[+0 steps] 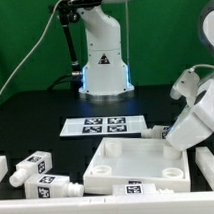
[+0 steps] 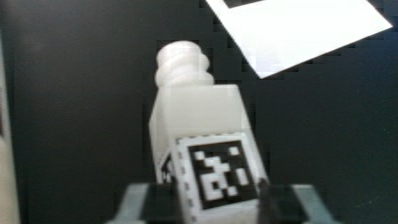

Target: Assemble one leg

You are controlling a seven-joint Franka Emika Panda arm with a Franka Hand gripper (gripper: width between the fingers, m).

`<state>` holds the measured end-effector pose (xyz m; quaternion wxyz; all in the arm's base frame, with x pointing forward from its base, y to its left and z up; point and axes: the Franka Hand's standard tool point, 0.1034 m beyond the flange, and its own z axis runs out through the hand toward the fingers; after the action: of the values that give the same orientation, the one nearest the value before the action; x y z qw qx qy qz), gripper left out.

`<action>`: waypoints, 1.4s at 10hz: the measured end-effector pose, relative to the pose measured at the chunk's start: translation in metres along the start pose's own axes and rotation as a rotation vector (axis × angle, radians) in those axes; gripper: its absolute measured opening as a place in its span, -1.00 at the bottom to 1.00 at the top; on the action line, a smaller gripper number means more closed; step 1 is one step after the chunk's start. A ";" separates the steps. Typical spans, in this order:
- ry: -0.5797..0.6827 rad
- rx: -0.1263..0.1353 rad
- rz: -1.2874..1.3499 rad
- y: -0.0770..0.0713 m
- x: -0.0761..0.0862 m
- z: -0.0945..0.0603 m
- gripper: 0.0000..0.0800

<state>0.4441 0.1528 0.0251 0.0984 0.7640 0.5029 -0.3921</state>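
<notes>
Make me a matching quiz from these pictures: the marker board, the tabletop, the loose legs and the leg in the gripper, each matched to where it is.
1 marker board
2 tabletop
3 loose legs
4 held leg

A between the gripper's fingers
B exterior view's lower left
C lying flat, nearest the robot base
D exterior view's lower middle to right

Pairs: 1C, 2D, 3B, 4A.

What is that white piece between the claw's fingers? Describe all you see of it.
The leg is a chunky white post, plastic by its look, with a black-and-white tag sticker on one side and a narrower ridged screw end pointing away from the claw. The claw's two fingers flank its tagged end, apparently gripping it over the dark table.
</notes>
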 end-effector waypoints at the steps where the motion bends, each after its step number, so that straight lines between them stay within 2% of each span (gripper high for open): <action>1: 0.000 -0.004 -0.002 -0.001 0.001 -0.001 -0.85; 3: 0.001 -0.003 -0.001 0.000 0.000 -0.002 -0.99; 6: 0.001 -0.003 -0.001 0.000 0.000 -0.002 -0.99; 8: 0.001 -0.003 0.000 0.000 -0.001 -0.002 -0.92; 9: -0.001 -0.003 0.008 0.000 -0.006 -0.008 -0.44; 10: 0.013 -0.004 0.030 -0.001 -0.012 -0.012 -0.44; 12: 0.055 -0.024 0.049 -0.014 -0.022 -0.006 0.44; 13: 0.085 -0.027 0.048 -0.020 -0.025 -0.001 0.57; 14: 0.082 -0.026 0.047 -0.020 -0.026 0.000 0.57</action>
<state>0.4218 0.1443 0.0480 0.0966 0.7898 0.4933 -0.3515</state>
